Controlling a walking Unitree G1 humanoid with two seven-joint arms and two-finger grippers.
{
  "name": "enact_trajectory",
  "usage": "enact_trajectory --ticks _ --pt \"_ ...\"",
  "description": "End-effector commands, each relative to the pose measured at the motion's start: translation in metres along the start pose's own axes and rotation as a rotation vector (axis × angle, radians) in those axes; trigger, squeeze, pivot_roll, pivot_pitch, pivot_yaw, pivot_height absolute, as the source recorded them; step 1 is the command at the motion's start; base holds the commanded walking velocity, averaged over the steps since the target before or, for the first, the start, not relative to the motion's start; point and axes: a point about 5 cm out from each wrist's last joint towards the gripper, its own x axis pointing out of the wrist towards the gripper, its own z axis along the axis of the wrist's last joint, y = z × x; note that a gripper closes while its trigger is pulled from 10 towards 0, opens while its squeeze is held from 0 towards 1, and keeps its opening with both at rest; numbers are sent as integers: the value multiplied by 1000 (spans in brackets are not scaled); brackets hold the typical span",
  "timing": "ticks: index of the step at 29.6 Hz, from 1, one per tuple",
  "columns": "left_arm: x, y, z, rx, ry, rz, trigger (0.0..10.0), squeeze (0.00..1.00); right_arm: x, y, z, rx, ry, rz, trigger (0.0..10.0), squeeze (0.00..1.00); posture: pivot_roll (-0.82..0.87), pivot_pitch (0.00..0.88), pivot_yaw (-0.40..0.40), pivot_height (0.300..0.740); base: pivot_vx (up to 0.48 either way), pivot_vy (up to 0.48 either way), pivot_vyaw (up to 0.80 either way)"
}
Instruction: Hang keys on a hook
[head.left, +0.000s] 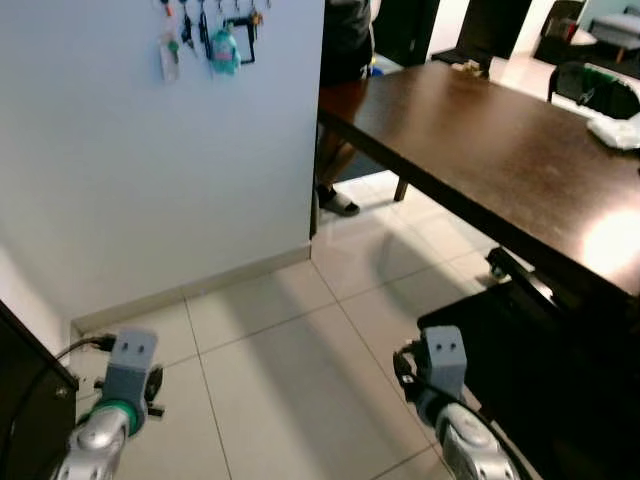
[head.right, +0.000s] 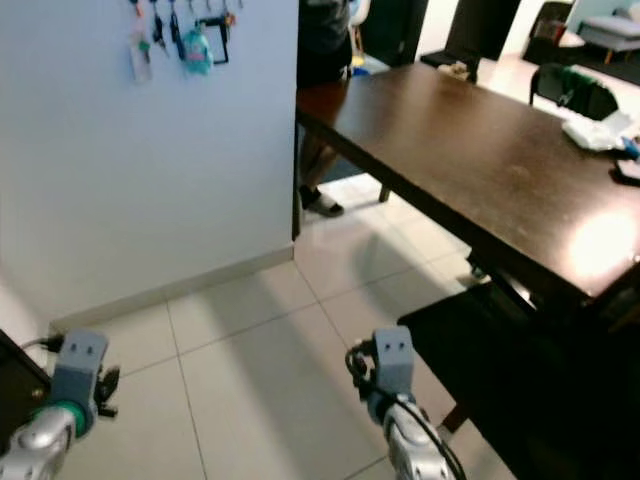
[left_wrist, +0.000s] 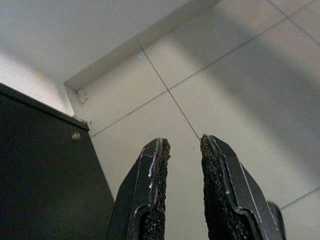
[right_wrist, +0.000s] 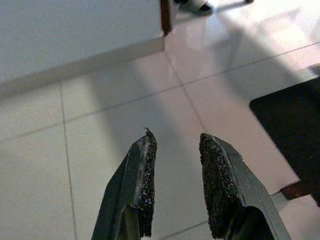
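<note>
Left gripper (left_wrist: 182, 150): fingers (left_wrist: 152, 175) parted, empty, over pale floor tile (left_wrist: 240, 90), a dark cabinet (left_wrist: 45, 175) just beside them. Right gripper (right_wrist: 175, 145): fingers (right_wrist: 215, 170) likewise released, nothing between, above tile near a black bench seat. Keys (head.left: 222, 45) hang with what looks like a teal charm on wall hooks (head.left: 215, 8), well above and ahead of both. Dark wooden table (head.left: 500, 150) to the right; a person's legs (head.left: 335, 190) stand past the wall corner.

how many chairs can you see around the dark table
2 at least: one black chair at the far end of the dark table, another along its far right side. A dark seat-like shape sits low at the near edge; others may be hidden.
</note>
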Motion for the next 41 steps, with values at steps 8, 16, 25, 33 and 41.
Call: enact_trajectory --ticks 8,16,25,33,41 --pt "6 4 -7 -1 67 -122 10000 0 -11 -21 -28 -40 141 -52 10000 0 54 24 108 740 0 0 0" --pt "-5 11 -26 135 74 67 10000 0 -26 -5 -40 -161 90 -7 10000 0 69 51 171 740 0 0 0" --pt "-56 21 -100 158 129 127 10000 0 -92 -2 -93 -151 122 10 10000 0 79 144 67 740 0 0 0" --pt "-92 14 -134 81 156 154 10000 0 -88 -19 -83 -140 98 -53 10000 0 66 193 89 740 0 0 0" --pt "-72 29 -92 240 114 290 10000 0 -66 -18 -53 -80 -13 -134 10000 0 32 191 149 740 0 0 0"
